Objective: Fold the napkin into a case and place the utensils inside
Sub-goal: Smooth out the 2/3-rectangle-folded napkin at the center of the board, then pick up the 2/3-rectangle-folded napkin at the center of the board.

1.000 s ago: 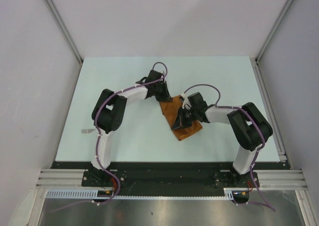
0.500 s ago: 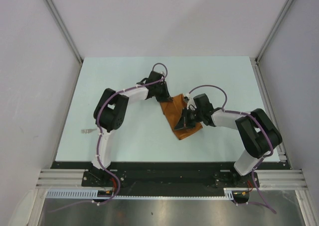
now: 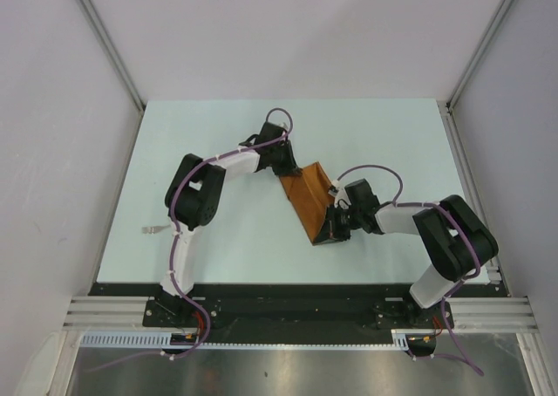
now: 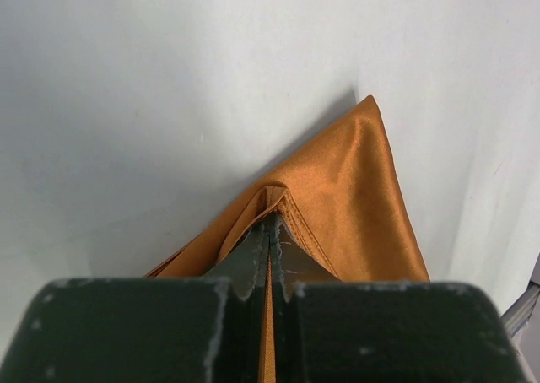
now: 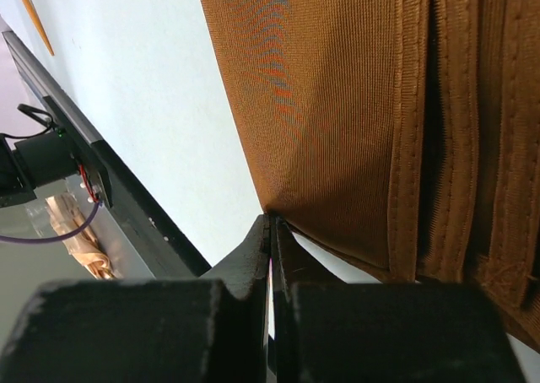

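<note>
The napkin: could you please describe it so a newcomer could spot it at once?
On the pale table, look near the middle. The napkin is a rust-orange folded strip running aslant, its far end pinched by the left gripper, its near end by the right gripper. Nothing else there is cloth.

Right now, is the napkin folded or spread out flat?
Folded: the napkin is a narrow strip with stacked hemmed layers, left gripper and right gripper each shut on an end.
</note>
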{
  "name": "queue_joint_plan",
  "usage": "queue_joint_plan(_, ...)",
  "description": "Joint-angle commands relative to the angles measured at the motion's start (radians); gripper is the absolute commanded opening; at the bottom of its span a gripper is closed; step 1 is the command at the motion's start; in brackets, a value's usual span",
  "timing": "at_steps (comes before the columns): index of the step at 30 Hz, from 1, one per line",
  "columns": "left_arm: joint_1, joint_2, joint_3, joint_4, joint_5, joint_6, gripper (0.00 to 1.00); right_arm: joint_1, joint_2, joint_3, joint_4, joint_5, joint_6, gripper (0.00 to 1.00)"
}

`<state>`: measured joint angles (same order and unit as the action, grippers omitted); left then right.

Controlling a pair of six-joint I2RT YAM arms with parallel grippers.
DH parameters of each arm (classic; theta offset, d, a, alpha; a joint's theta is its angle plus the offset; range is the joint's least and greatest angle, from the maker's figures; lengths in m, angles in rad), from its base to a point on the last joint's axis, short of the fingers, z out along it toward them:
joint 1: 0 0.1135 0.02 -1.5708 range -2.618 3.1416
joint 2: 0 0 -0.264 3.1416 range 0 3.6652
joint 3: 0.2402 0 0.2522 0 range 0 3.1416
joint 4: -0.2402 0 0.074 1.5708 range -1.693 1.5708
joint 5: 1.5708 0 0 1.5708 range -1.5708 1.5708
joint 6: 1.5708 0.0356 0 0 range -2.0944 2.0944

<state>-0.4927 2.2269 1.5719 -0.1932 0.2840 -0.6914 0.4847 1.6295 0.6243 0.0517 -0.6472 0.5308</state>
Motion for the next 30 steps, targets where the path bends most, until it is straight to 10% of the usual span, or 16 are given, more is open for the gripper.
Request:
queue_joint_plan(1,0.013,0.011,0.036,-0.026,-0.057,0.033,0.01,-0.011,-0.032,0.003,0.016,-0.006,-0.017,0.00)
queue_joint_plan(9,0.003,-0.116,0.027,-0.046,-0.013,0.061,0.34,-0.150,-0.177,0.198,-0.240,0.099,-0.093,0.16)
queue_joint_plan(19,-0.064,-0.295,-0.033,-0.095,0.038,0.112,0.46,-0.313,-0.022,0.315,-0.331,0.150,-0.169,0.76)
queue_joint_plan(30,-0.171,-0.522,-0.320,-0.025,0.070,0.165,0.45,-0.313,0.055,0.213,-0.231,0.130,-0.147,0.65)
